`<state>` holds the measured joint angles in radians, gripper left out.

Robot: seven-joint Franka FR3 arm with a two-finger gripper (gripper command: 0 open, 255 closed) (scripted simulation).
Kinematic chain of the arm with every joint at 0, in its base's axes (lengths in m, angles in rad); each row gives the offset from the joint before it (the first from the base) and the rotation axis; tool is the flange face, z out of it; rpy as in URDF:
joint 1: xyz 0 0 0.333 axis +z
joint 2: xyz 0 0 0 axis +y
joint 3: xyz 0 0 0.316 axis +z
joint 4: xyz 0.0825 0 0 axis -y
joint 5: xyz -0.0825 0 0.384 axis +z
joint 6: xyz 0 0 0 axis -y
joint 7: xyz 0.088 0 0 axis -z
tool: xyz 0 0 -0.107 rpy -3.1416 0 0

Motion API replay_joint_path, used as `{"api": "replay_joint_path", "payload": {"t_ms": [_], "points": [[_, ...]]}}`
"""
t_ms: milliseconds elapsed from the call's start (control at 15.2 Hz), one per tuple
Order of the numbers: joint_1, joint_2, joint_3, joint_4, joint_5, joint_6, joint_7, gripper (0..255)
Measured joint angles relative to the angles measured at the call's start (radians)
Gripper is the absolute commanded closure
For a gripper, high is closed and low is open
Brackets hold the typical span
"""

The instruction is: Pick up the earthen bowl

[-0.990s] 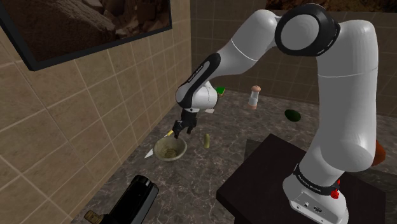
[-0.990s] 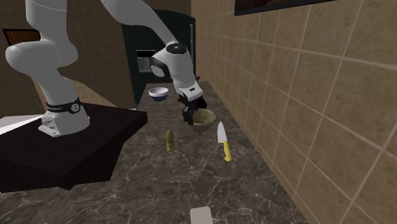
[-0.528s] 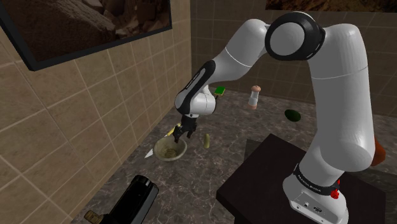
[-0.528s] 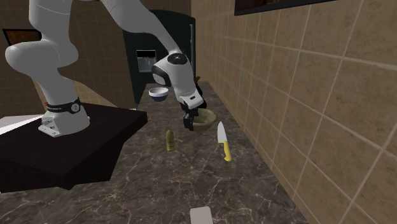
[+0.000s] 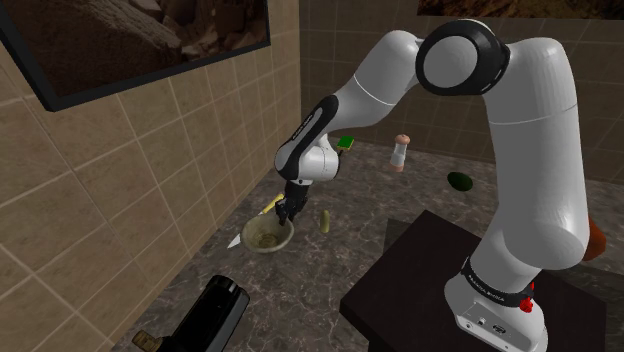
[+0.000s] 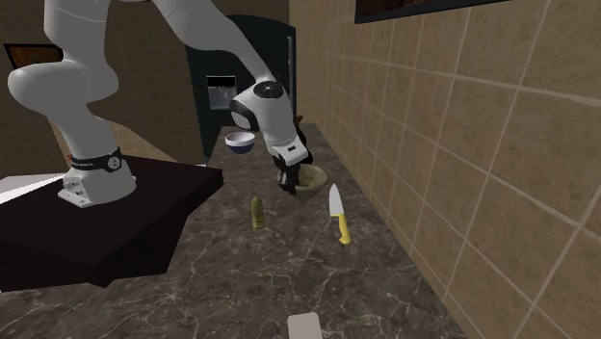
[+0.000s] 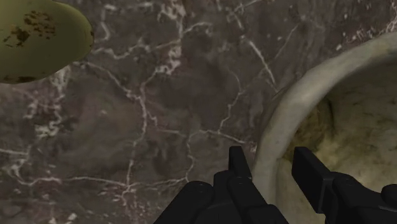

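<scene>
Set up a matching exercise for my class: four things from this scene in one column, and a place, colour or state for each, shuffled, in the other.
1. gripper
2. knife
3. earthen bowl
4. shaker

a. yellow handle, lying beside the tiled wall
b. upright, pinkish cap
c. fingers apart, one on each side of a rim
d. dull olive-beige, round

Pairs: 1-c, 2-a, 3-d, 4-b
</scene>
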<state>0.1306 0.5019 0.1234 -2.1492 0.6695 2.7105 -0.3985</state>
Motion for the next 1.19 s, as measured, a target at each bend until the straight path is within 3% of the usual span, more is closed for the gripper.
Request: {"api": "replay_joint_path", "payload": {"t_ms": [1188], "points": [[0.030,-0.174,-0.050,-0.032,-0.090,-0.136,0.115,255]]}}
